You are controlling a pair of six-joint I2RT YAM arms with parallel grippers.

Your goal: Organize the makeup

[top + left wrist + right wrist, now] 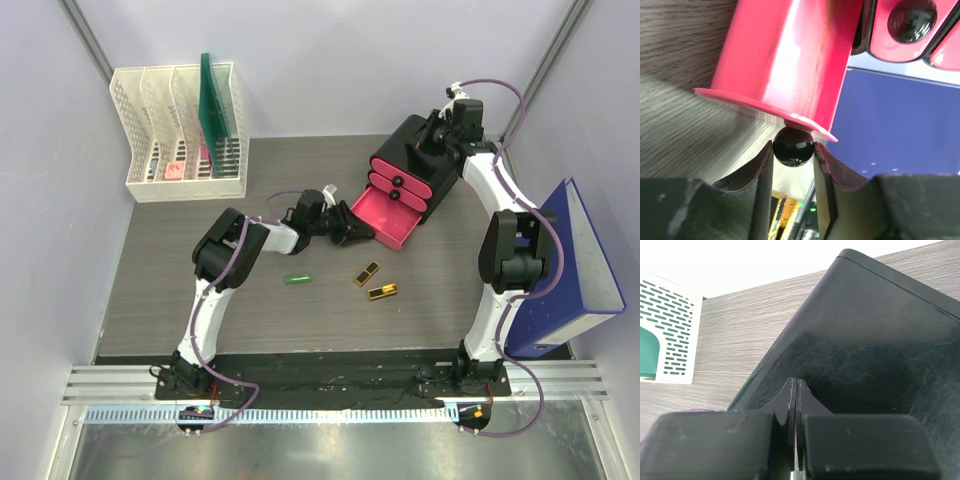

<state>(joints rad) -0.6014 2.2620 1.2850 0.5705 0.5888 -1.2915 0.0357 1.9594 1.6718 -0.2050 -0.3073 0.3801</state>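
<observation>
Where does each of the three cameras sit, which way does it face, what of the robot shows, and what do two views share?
Top external: above and behind the arm bases, looking down on the table; shows both arms, left hand and right hand.
Left wrist: on the left wrist, facing along its fingers, which clamp the black knob of the pulled-out pink drawer.
Right wrist: on the right wrist, facing past its shut fingers across the black box.
Shared: top and left wrist both show that drawer.

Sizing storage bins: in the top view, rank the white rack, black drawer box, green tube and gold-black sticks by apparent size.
1. White rack.
2. Black drawer box.
3. Gold-black sticks and green tube: too alike to rank.
</observation>
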